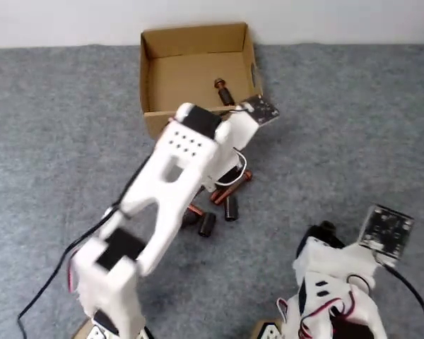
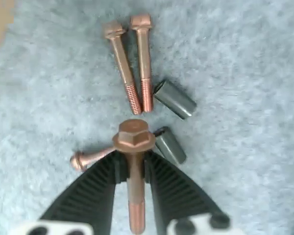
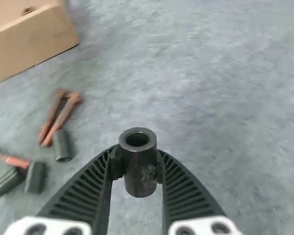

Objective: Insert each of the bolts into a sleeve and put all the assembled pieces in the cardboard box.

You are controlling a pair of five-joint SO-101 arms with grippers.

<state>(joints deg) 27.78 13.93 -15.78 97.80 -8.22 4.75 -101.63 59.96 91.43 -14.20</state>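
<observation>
**While the left pincer clamps a bolt, the right pincer holds a sleeve**

Where the left pincer (image 2: 133, 164) hangs over the grey worktop (image 2: 245, 58), its ribbed black jaws are drawn in to a narrow gap. They grip the shank of a copper-coloured hex bolt (image 2: 133, 139). Its flanged head stands just past the fingertips.

Ahead of this pincer a pair of loose bolts (image 2: 143, 63) lies side by side, threaded ends pointing back toward it. One short dark sleeve (image 2: 174, 99) lies just beside those threaded ends. A second sleeve (image 2: 170, 145) lies just beside the gripped bolt's head. On the pincer's other side, a further bolt (image 2: 88, 157) pokes out from under one finger.

The right pincer (image 3: 137, 159) is drawn in the same way on a dark cylindrical sleeve (image 3: 137, 181). It grips the sleeve across its body, with the open bore just past the fingertips. The scattered parts lie well off to one side of this pincer.

Beyond the parts stands the cardboard box (image 1: 147, 78). One assembled piece (image 1: 222, 90) lies on the box floor, near the wall closest to the left arm's wrist.
</observation>
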